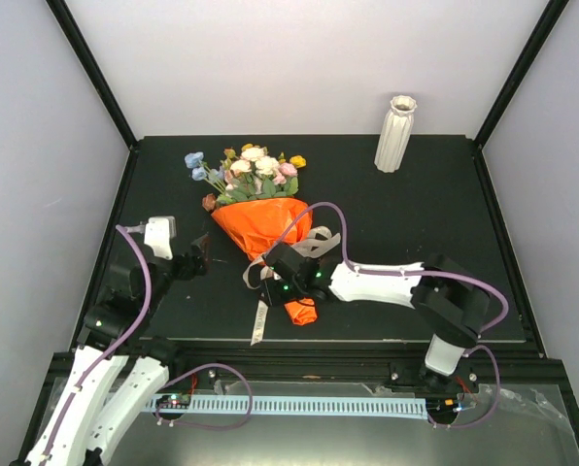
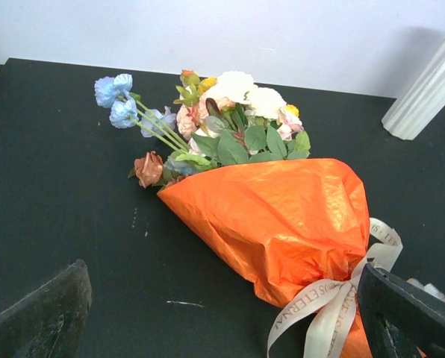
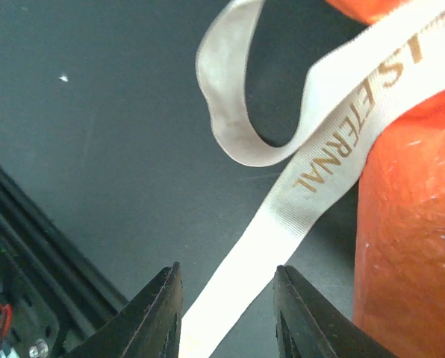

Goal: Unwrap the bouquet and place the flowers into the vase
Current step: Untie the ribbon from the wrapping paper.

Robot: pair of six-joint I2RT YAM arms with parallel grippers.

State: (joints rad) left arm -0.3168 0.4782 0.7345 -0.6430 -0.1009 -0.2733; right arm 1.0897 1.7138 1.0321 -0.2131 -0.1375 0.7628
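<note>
The ribbon (image 3: 312, 171) runs between my right fingers (image 3: 159, 313) and leaves by the bottom edge; whether they touch it I cannot tell. The orange paper (image 3: 409, 224) runs off the right side. My left wrist view cuts the vase (image 2: 428, 89) at the right edge and shows my left fingers (image 2: 43, 317) only as dark blurred corners. The flower stems (image 2: 159, 134) vanish into the paper.

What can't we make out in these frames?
Flowers: lower stems hidden by orange paper, top and left wrist views.
Ribbon knot: top view, right gripper covers it.
Vase rim: left wrist view, cut off by right edge.
Ribbon versus fingers, touching or apart: right wrist view, depth unclear.
</note>
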